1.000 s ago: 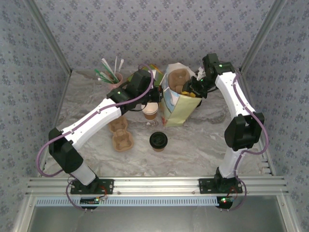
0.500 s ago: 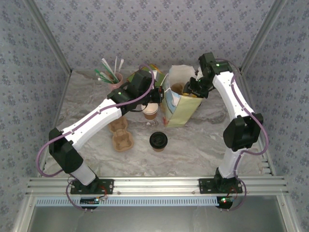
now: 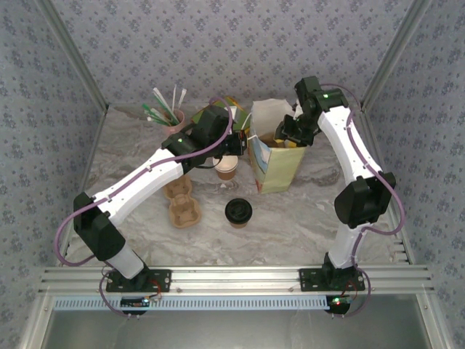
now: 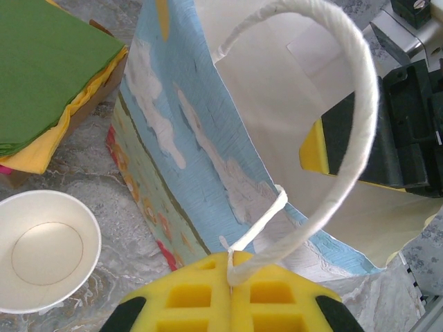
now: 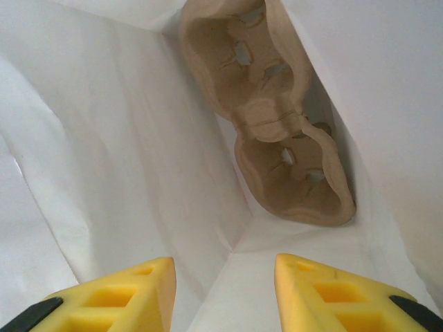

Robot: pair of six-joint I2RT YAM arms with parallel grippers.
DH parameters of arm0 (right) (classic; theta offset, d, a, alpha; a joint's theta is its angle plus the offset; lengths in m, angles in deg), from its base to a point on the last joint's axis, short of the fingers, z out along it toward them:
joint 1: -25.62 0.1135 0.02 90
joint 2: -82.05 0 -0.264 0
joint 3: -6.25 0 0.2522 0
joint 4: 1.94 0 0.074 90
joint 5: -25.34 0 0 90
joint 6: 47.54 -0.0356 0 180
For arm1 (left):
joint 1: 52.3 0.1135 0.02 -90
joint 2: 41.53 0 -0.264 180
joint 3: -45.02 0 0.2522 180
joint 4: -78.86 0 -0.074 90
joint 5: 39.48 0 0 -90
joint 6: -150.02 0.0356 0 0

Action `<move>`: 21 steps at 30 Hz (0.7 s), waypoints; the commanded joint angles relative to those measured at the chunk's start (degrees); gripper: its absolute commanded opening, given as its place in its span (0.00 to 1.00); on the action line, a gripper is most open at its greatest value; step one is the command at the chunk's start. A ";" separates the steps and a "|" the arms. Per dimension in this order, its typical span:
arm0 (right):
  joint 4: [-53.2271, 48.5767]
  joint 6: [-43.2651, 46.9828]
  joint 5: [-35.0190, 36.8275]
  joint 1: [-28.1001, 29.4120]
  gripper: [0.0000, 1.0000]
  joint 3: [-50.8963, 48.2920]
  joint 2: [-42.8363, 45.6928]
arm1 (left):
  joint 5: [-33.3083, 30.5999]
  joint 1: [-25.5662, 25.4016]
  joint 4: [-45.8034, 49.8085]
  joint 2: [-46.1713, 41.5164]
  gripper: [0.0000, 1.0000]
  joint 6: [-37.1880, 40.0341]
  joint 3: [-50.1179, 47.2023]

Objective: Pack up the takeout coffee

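You see your left arm [image 3: 142, 182] and right arm [image 3: 347, 149] in white shells with black joints, purple cables [image 3: 60, 243] looping alongside. The left claw [image 4: 230, 304] and right claw [image 5: 225, 290] carry yellow grid-moulded pads [image 5: 118, 290].

This is looking like a robotics lab booth playing café, not a real shop. Flowery wallpaper panels [image 3: 218, 43] are boxing in a marble-print bench [image 3: 290, 225]. An aluminium rail [image 3: 232, 278] is running along the near edge, carrying a left arm [image 3: 145, 180] and a right arm [image 3: 349, 149]. Straws [image 3: 166, 105], napkins [image 4: 48, 69] and a cup carrier [image 3: 183, 211] are sitting around.
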 commanded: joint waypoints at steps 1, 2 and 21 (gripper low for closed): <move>-2.35 1.15 2.28 0.83 0.42 1.81 -0.31 | 0.81 -0.41 0.25 -0.81 0.00 0.35 1.06; -2.61 1.32 2.54 1.03 0.42 2.05 -0.31 | 0.91 -0.47 0.25 -0.73 0.00 0.36 1.06; -3.80 2.00 3.48 2.70 0.42 4.10 -1.10 | 1.60 -0.44 0.86 -0.57 0.00 0.32 1.50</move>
